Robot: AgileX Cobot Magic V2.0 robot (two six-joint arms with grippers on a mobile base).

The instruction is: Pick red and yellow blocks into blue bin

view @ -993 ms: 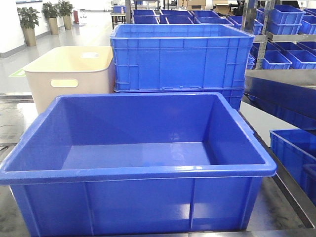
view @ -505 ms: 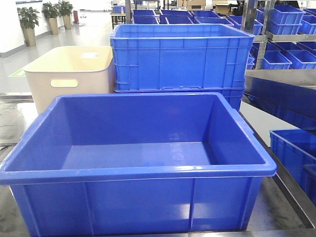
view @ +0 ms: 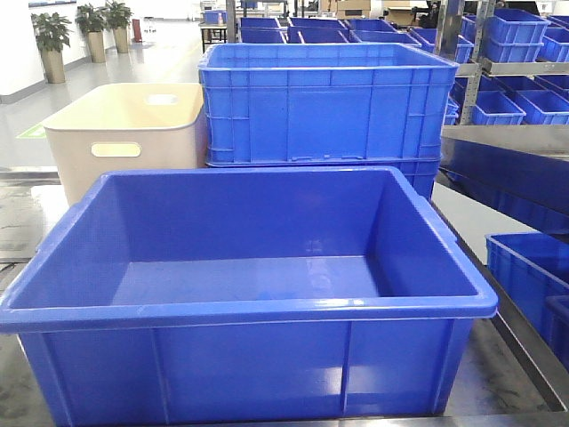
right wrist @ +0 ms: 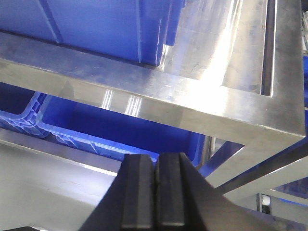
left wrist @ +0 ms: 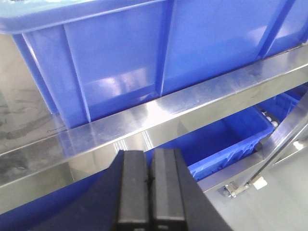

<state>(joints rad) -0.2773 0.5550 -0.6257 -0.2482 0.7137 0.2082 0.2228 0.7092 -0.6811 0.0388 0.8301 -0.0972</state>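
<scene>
Smooth, glossy blue bin (view: 249, 307) with thick rolled rim.

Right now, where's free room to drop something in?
Whole floor of the blue bin is bare, wall to wall. Behind it is crowded: beige tub and ribbed blue crate stand side by side. Bare steel strip right of the bin.

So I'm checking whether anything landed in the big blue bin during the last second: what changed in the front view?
Nothing visibly changed. The blue bin shows no blocks inside, and it sits in the same place in front of the ribbed blue crate and the beige tub. Only faint reflections on the bin's floor shifted. Both wrist views now show the left tool and right tool shut and holding nothing.
</scene>
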